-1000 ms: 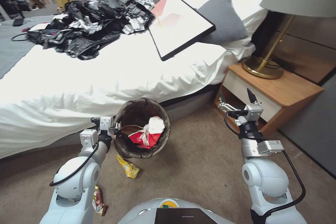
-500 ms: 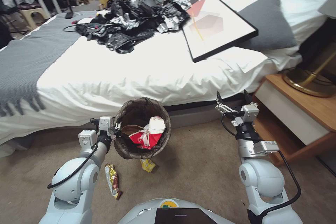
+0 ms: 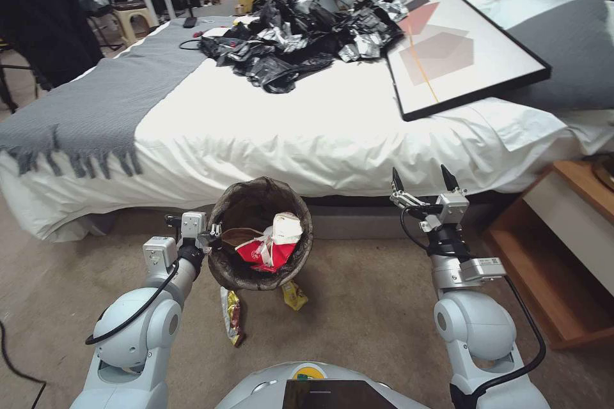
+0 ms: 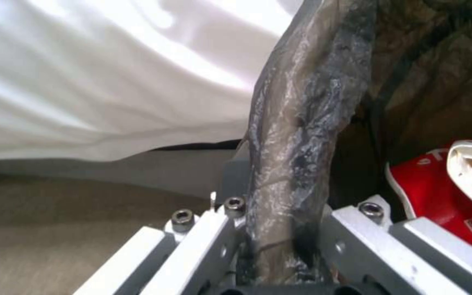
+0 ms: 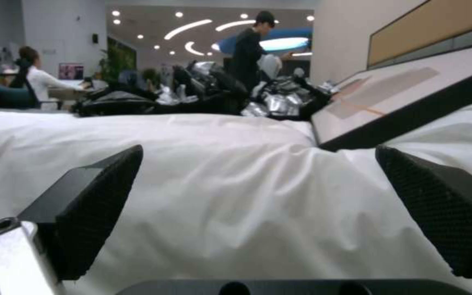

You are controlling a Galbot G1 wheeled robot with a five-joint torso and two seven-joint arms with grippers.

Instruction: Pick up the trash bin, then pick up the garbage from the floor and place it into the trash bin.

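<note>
Red-and-white cup (image 3: 272,244) in trash bin (image 3: 225,262)

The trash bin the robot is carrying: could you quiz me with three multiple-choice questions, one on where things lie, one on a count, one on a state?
1. Where do the snack wrappers lie?
A. On the bed
B. On the carpet under the bin
C. On the nightstand

2. How many wrappers lie there?
A. Two
B. Four
C. None

3. The right gripper is:
A. Shut on a cup
B. Open, holding nothing
C. Inside the bin

Answers:
B, both lie on the carpet below the trash bin.
A, one wrapper and a yellow wrapper.
B, the right gripper has spread fingers; the left gripper clamps the rim.
</note>
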